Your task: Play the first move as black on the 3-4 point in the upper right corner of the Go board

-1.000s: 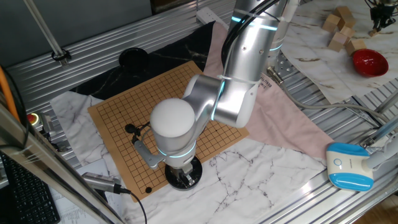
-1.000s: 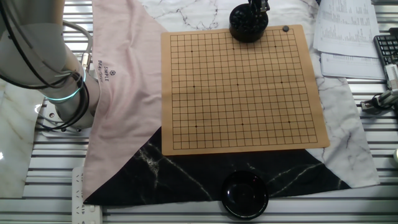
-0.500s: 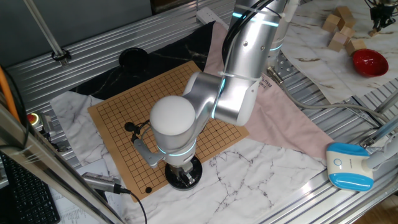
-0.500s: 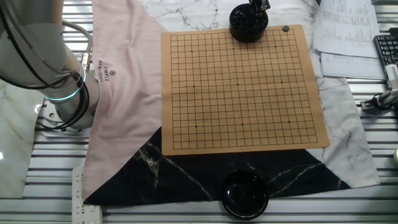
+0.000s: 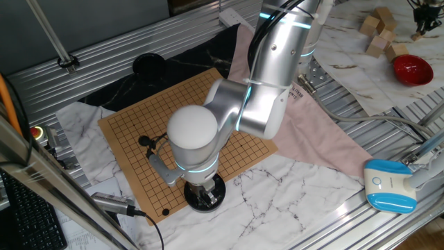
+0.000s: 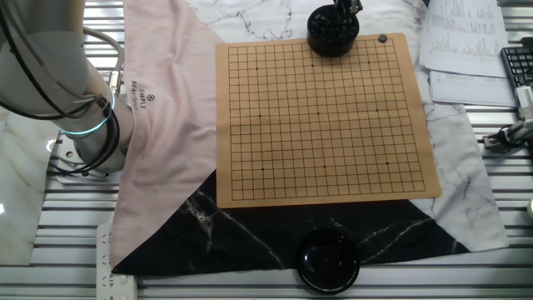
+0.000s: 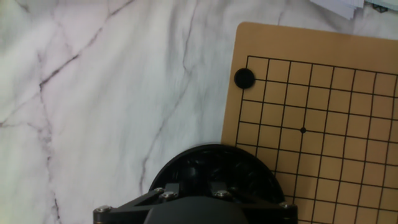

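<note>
The tan wooden board [image 6: 325,117] with a black grid lies on the cloths; it also shows in one fixed view [image 5: 132,135] and in the hand view [image 7: 323,118]. One black stone [image 6: 382,38] lies near a board corner, seen as well in the hand view [image 7: 244,78] and in one fixed view [image 5: 165,212]. A round black bowl of black stones [image 6: 332,35] stands at the board's edge next to that stone. My gripper [image 5: 203,199] hangs above this bowl [image 7: 214,171]. Its fingers are dark against the stones, and their opening does not show.
A second round black bowl [image 6: 329,260] stands past the opposite board edge on the black marbled cloth. A pink cloth [image 6: 166,108] lies beside the board near the arm's base [image 6: 83,125]. Papers [image 6: 466,50] and a keyboard [image 6: 518,71] lie to the other side.
</note>
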`<state>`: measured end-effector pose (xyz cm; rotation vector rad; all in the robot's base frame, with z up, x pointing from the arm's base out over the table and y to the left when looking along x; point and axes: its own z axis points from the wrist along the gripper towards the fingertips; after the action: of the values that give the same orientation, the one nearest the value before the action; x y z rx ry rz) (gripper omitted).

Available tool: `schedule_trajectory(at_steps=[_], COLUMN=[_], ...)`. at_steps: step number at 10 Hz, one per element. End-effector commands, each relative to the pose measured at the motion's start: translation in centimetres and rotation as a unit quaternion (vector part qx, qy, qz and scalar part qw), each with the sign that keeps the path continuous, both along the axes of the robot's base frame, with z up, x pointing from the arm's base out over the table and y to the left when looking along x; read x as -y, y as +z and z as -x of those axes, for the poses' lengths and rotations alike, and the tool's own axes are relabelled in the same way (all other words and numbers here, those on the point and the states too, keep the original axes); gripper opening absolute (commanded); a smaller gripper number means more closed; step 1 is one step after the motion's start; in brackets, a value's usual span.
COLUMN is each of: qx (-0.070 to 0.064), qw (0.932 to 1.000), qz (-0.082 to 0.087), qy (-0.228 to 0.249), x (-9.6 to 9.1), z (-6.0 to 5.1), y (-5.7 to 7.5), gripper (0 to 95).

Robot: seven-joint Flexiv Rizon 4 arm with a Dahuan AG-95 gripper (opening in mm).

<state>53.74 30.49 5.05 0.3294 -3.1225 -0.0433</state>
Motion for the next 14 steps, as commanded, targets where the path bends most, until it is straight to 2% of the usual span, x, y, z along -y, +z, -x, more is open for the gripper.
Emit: schedule_trajectory(at_steps=[1, 4, 11, 12, 14], qx=[0.000, 0.002, 0.005, 0.005, 0.004], qw=[1.0000, 1.0000, 1.0000, 1.0000, 1.0000], qz=[0.000, 0.000, 0.001, 0.001, 0.001], qy=[-0.001, 0.004, 0.004, 0.002, 0.001], x=[0.1, 0.1, 0.0, 0.0, 0.0], z=[0.3, 0.8, 0.8, 0.8, 0.7], y=[0.0, -0.7, -1.4, -1.4, -1.3], gripper=[19.0, 19.0, 19.0, 0.0, 0.0])
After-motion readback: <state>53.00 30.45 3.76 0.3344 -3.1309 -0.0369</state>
